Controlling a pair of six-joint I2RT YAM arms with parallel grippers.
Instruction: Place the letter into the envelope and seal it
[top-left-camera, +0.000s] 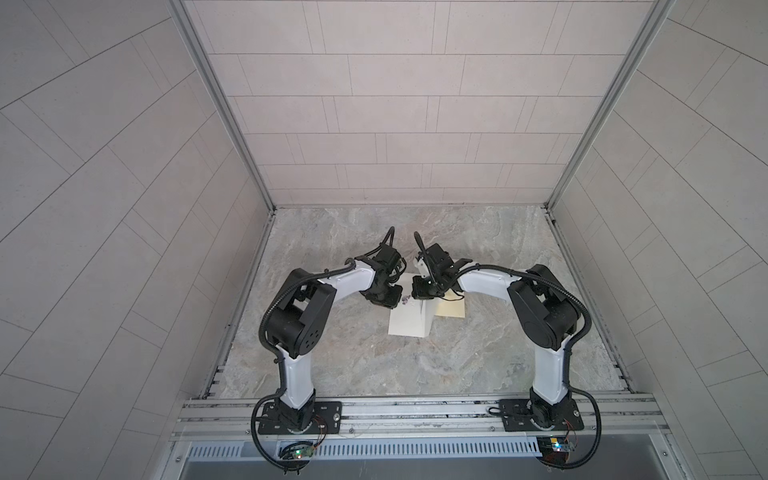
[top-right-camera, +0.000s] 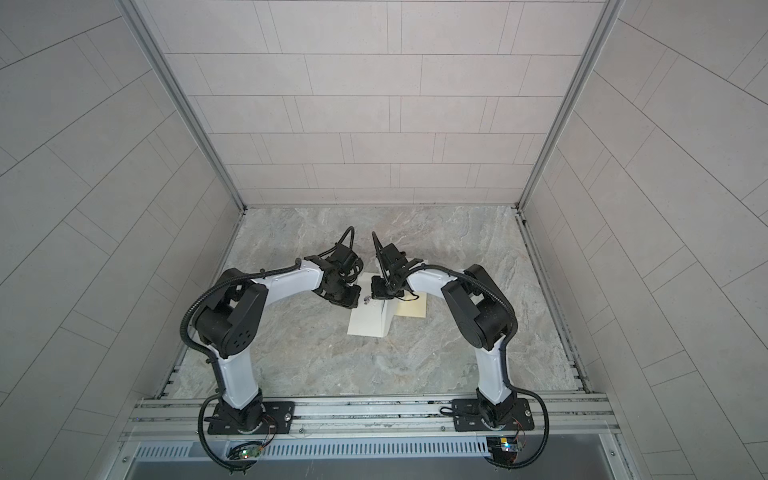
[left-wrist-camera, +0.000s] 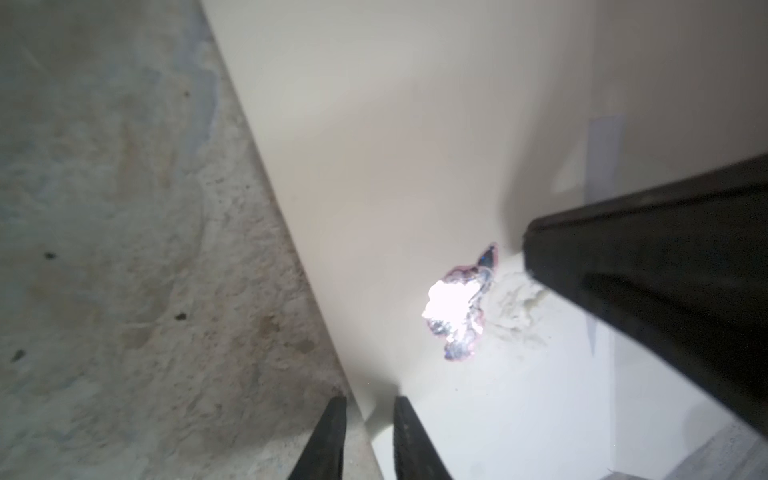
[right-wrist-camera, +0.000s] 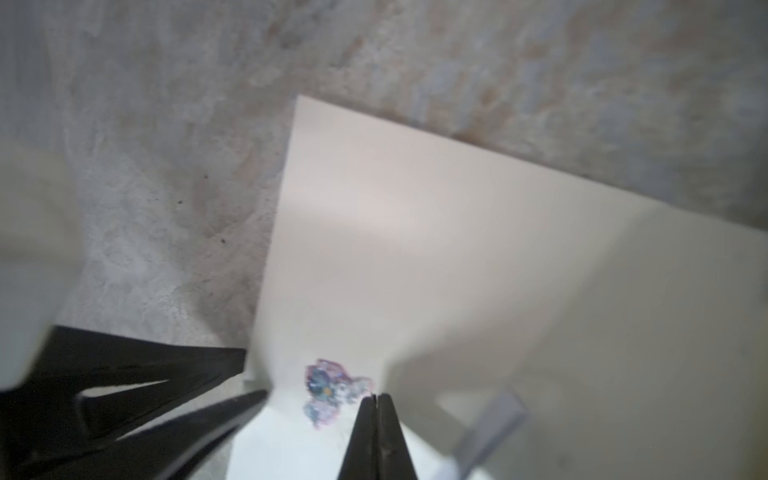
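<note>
A white envelope (top-left-camera: 407, 322) (left-wrist-camera: 395, 145) (right-wrist-camera: 374, 232) lies mid-table, one side folded up. It bears a shiny purple sticker (top-left-camera: 405, 298) (left-wrist-camera: 455, 316) (right-wrist-camera: 328, 388). The cream letter (top-left-camera: 451, 309) (top-right-camera: 413, 309) lies flat to the right; its left part is hidden behind the raised fold. My left gripper (left-wrist-camera: 369, 401) (right-wrist-camera: 254, 376) is open, its jaws a little apart astride the envelope's edge. My right gripper (right-wrist-camera: 376, 397) (top-left-camera: 413, 296) is shut, tips on the paper at the sticker's rim. Whether paper is pinched does not show.
The grey marbled tabletop (top-left-camera: 374, 365) is walled by tiled panels at the left (top-left-camera: 124, 249), back and right. A metal rail (top-left-camera: 415, 409) carrying both arm bases runs along the front edge. The two wrists stand close together over the envelope's far end.
</note>
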